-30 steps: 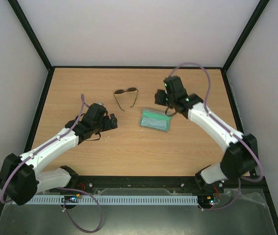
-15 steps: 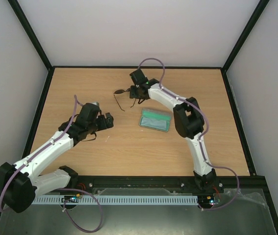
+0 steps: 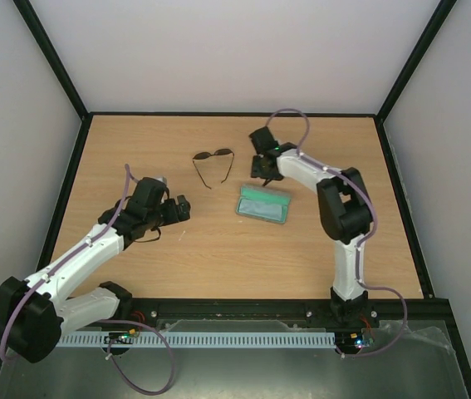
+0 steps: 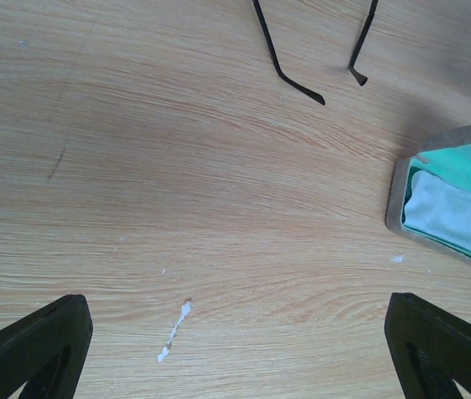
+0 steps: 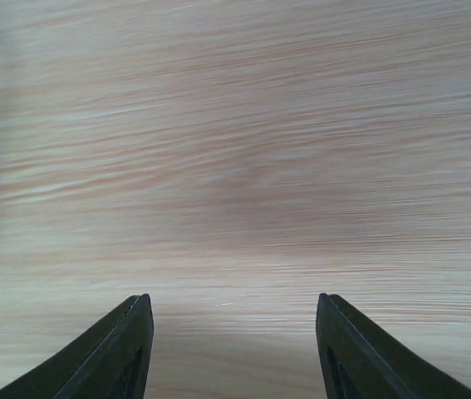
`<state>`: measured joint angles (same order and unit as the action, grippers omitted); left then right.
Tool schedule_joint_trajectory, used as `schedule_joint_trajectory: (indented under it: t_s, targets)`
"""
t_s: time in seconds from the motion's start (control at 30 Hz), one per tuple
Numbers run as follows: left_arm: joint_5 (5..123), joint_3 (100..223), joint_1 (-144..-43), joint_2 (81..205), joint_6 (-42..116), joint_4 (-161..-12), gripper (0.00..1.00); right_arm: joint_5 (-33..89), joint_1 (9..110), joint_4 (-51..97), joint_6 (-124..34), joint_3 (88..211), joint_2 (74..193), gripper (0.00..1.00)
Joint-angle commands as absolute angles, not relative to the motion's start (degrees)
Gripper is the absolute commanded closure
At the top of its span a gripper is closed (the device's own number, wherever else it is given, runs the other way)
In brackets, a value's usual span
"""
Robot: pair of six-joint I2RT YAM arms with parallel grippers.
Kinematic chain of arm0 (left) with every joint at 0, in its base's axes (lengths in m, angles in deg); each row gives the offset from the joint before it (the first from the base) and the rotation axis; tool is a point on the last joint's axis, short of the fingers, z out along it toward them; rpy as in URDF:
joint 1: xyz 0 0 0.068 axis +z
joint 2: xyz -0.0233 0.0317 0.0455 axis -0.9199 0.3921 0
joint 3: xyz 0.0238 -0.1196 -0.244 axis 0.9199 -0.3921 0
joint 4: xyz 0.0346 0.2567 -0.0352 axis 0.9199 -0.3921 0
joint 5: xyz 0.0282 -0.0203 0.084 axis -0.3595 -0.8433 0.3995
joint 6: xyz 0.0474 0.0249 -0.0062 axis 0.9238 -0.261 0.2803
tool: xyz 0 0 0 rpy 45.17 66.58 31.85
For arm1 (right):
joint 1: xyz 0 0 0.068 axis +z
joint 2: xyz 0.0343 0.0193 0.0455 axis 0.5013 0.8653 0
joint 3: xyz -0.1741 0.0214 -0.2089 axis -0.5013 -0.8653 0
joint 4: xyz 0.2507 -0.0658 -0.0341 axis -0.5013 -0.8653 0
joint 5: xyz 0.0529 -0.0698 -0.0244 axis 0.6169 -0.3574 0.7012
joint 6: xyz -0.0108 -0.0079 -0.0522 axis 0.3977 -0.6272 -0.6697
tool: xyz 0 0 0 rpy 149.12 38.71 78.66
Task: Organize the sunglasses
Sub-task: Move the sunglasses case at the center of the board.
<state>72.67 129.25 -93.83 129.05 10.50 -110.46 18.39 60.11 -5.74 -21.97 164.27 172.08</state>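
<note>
- sunglasses (image 3: 223, 153) lie flat on the table (image 3: 343, 249), up-left of the case (image 3: 262, 204) and apart from it. Lenses are on the far side. Both temple arms are unfolded and point toward the near edge.
- There is open wood on all 4 sides of the case, widest between it and the near edge. A black frame (image 3: 235, 114) rims the table.
- left gripper (image 3: 183, 208) is left of the case. Jaws are spread wide with nothing between them, and it is clear of the sunglasses.
- right gripper (image 3: 260, 169) is near the case's far edge, right of the sunglasses. Jaws are apart and empty.
- The left wrist view shows the case is open, with green lining and a pale cloth (image 4: 447, 218) inside. The 2 temple tips show at the top of that view.
- The right wrist view shows bare wood between the fingers (image 5: 119, 357). A blurred dark line sits at its left edge; I cannot tell what it is.
</note>
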Motion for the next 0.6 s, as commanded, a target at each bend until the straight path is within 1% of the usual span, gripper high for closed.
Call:
schedule_joint_trajectory:
  t_s: [0.0, 0.13, 0.33, 0.57]
  targets:
    - [71.9, 128.7, -93.2, 127.9, 11.6, -110.4, 0.01, 17.6, 55.3, -3.5, -24.8, 158.3, 166.9, 0.46]
    - [72.0, 128.7, -93.0, 127.1, 11.4, -111.2, 0.01, 18.5, 55.1, -2.8, -25.6, 153.3, 164.6, 0.48]
    - [72.2, 127.9, -93.0, 125.3, 11.2, -112.0, 0.01, 22.0, 55.1, 1.3, -24.3, 140.8, 158.5, 0.54]
    - [71.9, 126.7, -93.0, 124.8, 11.0, -111.4, 0.01, 23.9, 56.0, 2.6, -22.5, 129.6, 147.8, 0.54]
